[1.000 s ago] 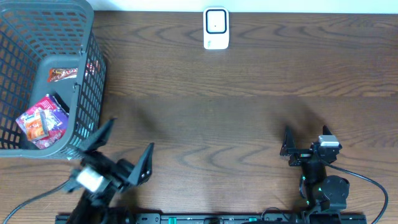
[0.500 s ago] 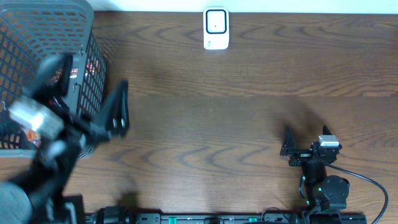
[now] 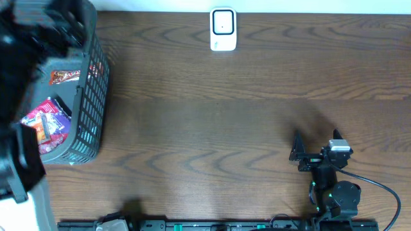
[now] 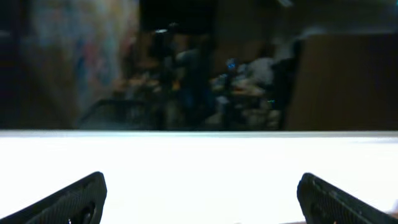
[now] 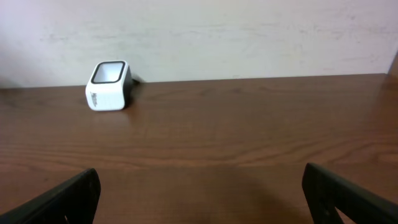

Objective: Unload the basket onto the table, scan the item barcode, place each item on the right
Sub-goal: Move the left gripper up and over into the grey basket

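Noted: snack packets (image 3: 43, 125) lie in basket (image 3: 87, 96) at nine o'clock; scanner (image 3: 223, 29) at twelve; left claw (image 4: 200, 193) spread empty, raised high and pointing sideways; right claw (image 5: 202, 193) spread empty, parked at four o'clock.

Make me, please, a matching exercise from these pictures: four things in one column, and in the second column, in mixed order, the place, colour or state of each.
Column one:
1. basket
2. scanner
3. snack packets
4. right gripper

Column two:
A. white, at the far edge of the table
B. open and empty, near the front edge, at the right
C. grey, at the table's left end
D. lying inside the basket

Pairs: 1-C, 2-A, 3-D, 4-B
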